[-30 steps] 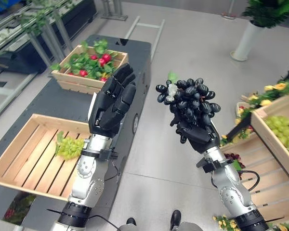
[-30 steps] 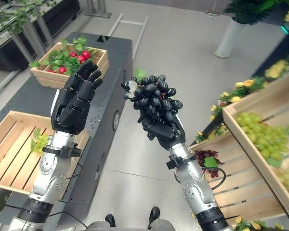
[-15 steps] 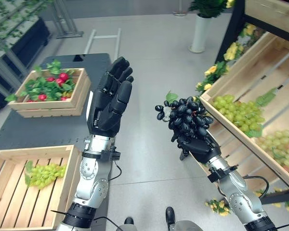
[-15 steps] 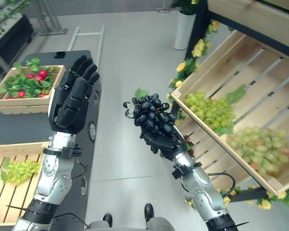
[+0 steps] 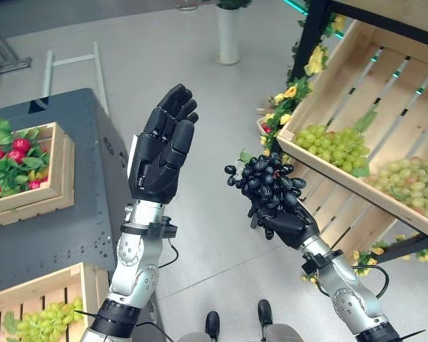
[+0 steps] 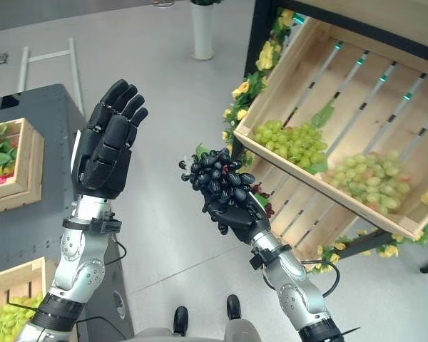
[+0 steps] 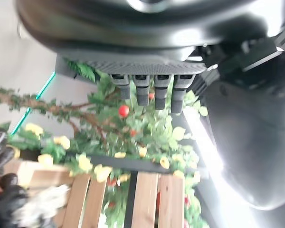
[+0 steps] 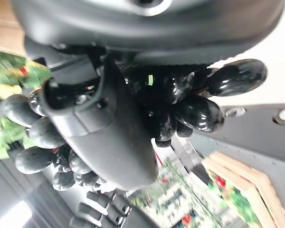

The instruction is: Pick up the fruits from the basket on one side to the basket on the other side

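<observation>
I am mid-carry: my right hand (image 5: pixel 285 221) has its fingers curled around 1 black grape bunch (image 5: pixel 266 182), left hand (image 5: pixel 160 153) spread and empty alongside, and next I must lower the bunch into a crate.
</observation>
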Controlling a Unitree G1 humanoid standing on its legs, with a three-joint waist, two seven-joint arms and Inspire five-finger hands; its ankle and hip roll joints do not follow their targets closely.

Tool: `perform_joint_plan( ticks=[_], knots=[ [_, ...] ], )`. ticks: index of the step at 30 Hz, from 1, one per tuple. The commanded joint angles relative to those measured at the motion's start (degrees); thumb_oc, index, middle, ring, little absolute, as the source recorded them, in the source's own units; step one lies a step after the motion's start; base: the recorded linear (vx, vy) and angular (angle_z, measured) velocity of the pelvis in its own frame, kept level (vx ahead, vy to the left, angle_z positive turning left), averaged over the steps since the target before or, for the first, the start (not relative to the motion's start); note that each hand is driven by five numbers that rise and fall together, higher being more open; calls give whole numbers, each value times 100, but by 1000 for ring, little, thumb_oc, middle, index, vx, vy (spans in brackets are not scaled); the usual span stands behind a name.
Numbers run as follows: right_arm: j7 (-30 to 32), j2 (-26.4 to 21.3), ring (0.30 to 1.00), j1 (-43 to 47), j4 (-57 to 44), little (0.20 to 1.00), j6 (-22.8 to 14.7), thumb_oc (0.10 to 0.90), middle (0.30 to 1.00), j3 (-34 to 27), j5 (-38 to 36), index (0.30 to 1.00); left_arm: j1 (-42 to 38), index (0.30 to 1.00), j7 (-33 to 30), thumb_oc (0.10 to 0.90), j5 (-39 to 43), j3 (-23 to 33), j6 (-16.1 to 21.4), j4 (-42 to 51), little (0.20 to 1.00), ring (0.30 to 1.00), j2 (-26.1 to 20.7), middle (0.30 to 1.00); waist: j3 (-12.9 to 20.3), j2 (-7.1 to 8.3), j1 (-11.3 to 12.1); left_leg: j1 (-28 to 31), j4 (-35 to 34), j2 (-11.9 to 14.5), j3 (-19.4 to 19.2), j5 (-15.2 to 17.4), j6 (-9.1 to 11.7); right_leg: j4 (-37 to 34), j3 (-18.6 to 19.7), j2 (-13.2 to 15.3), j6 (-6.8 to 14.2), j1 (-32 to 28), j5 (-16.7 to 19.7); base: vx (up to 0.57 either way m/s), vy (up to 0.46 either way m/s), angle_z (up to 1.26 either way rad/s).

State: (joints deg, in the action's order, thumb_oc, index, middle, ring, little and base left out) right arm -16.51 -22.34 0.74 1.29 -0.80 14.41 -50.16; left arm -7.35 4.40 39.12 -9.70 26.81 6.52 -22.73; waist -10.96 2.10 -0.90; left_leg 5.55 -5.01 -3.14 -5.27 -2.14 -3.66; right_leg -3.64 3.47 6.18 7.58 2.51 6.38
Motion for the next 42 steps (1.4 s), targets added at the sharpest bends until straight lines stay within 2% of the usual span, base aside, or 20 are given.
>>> perform_joint_plan(
  ticks=[1, 2, 7, 8, 10, 11, 12, 17, 23, 28, 31, 35, 36, 37, 38, 39, 41, 42],
  knots=[
    [-721, 13, 300, 405, -421, 300, -285, 400, 300, -229, -574, 300, -402, 900, 81, 800, 45, 133, 557, 256, 900, 900, -132, 900, 461, -99, 36, -332, 283, 127, 289, 484, 157, 1055, -403, 303, 192, 309, -314, -119, -11, -43],
    [-921, 3, 300, 364, -344, 300, -199, 400, 300, -202, -621, 300, -360, 900, 64, 800, 54, 144, 527, 286, 900, 900, -142, 900, 455, -108, 95, -403, 354, 162, 194, 466, 122, 1442, -564, 352, 127, 310, -405, -96, -51, -26],
    [-1003, 2, 300, 326, -305, 300, -191, 400, 300, -178, -616, 300, -341, 900, 65, 800, 70, 145, 513, 298, 900, 900, -155, 900, 450, -91, 136, -437, 400, 175, 156, 475, 107, 1481, -653, 423, 110, 283, -382, -36, -101, -17],
    [-1332, 99, 300, 382, 96, 300, -276, 400, 300, 63, -519, 300, -285, 900, 2, 800, -46, 163, 571, 262, 900, 900, -122, 900, 489, 99, 442, -545, 501, 297, 132, 550, 206, 679, -1065, 1001, 228, -91, 96, -108, -580, -47],
    [-1363, 77, 300, 590, 189, 300, -245, 400, 300, 132, -491, 300, -344, 900, 4, 800, -113, 180, 664, 211, 900, 900, -165, 900, 423, 205, 516, -599, 576, 457, 33, 596, 306, 476, -1200, 1099, 351, -99, 155, -152, -611, -65],
    [-1441, 6, 300, 821, 305, 300, -211, 400, 300, 167, -555, 300, -408, 900, -71, 800, -202, 218, 764, 174, 900, 900, -223, 900, 353, 284, 545, -695, 656, 614, -90, 578, 396, 365, -1343, 1034, 399, -90, 116, -206, -554, -85],
    [-1425, -55, 300, 1019, 350, 300, -173, 400, 300, 188, -581, 300, -531, 900, -73, 800, -166, 250, 831, 123, 900, 900, -277, 900, 279, 334, 525, -832, 727, 741, -152, 536, 484, 319, -1315, 873, 418, -24, -18, -173, -469, -69],
    [-1532, -220, 300, 984, 139, 300, -106, 400, 300, 150, -541, 300, -633, 900, -97, 800, -106, 299, 934, 57, 900, 900, -338, 900, 33, 314, 391, -873, 545, 1070, -166, 223, 662, 536, -1297, 547, 250, 89, -346, -75, -241, -34],
    [-1582, -253, 300, 1050, 412, 300, -153, 400, 300, 113, -565, 300, -741, 900, 42, 800, -115, 220, 890, 46, 900, 900, -124, 900, -37, 229, 395, -916, 245, 1137, -23, 1, 820, 393, -1522, 402, 60, -14, -501, -17, -93, 1],
    [-1553, -180, 300, 938, 623, 300, -193, 400, 300, 138, -627, 300, -652, 900, 2, 800, -219, 234, 884, 130, 900, 900, -23, 900, -38, 167, 433, -899, 192, 1126, 97, -33, 871, 442, -1548, 389, 16, -83, -615, 58, 4, 10],
    [-1447, -152, 300, 1031, 827, 300, -317, 400, 300, 121, -637, 300, -759, 900, -178, 800, -316, 190, 1023, 60, 900, 900, -30, 900, -142, 135, 440, -1046, 278, 1109, 129, -28, 904, 570, -1573, 358, -17, 21, -699, -31, 7, 7],
    [-1174, -135, 300, 1442, 1060, 300, -542, 400, 300, 72, -744, 300, -1027, 900, -453, 800, -440, 169, 1239, -82, 900, 900, -62, 900, -480, 98, 464, -1462, 653, 1052, 215, 1, 961, 888, -1566, 332, -87, 303, -818, -128, -7, 21],
    [-1061, -115, 300, 1718, 1186, 300, -662, 400, 300, 27, -756, 300, -1202, 900, -590, 800, -432, 152, 1390, -162, 900, 900, -96, 900, -693, 76, 476, -1772, 953, 1030, 221, 23, 978, 1116, -1572, 340, -135, 537, -857, -157, -7, 15],
    [-1062, -114, 300, 1727, 1190, 300, -663, 400, 300, 25, -756, 300, -1212, 900, -592, 800, -433, 151, 1393, -167, 900, 900, -97, 900, -688, 77, 473, -1800, 979, 1030, 226, 33, 977, 1132, -1573, 342, -135, 559, -864, -233, -6, 17],
    [-941, -120, 300, 2016, 1340, 300, -820, 400, 300, 14, -737, 300, -1383, 900, -758, 800, -542, 108, 1514, -262, 900, 900, -67, 900, -888, 52, 482, -2127, 1383, 1009, 269, 90, 999, 1418, -1544, 368, -181, 825, -898, -137, -1, 11],
    [-912, -129, 300, 2105, 1378, 300, -842, 400, 300, 12, -750, 300, -1427, 900, -796, 800, -561, 100, 1522, -280, 900, 900, -62, 900, -937, 49, 485, -2226, 1515, 1007, 281, 119, 1008, 1503, -1530, 375, -196, 900, -915, -187, -4, 13],
    [-699, -199, 300, 2591, 1591, 300, -1022, 400, 300, 31, -899, 300, -1668, 900, -1014, 800, -625, 11, 1621, -443, 900, 900, -60, 900, -1177, 25, 490, -2720, 2236, 1032, 345, 295, 1048, 2034, -1453, 419, -294, 1292, -1042, -130, -1, 7],
    [-683, -212, 300, 2641, 1613, 300, -1036, 400, 300, 27, -923, 300, -1693, 900, -1029, 800, -633, 10, 1626, -457, 900, 900, -52, 900, -1200, 21, 491, -2784, 2329, 1038, 351, 330, 1052, 2097, -1447, 428, -305, 1340, -1065, -89, 10, 3]
  ],
)
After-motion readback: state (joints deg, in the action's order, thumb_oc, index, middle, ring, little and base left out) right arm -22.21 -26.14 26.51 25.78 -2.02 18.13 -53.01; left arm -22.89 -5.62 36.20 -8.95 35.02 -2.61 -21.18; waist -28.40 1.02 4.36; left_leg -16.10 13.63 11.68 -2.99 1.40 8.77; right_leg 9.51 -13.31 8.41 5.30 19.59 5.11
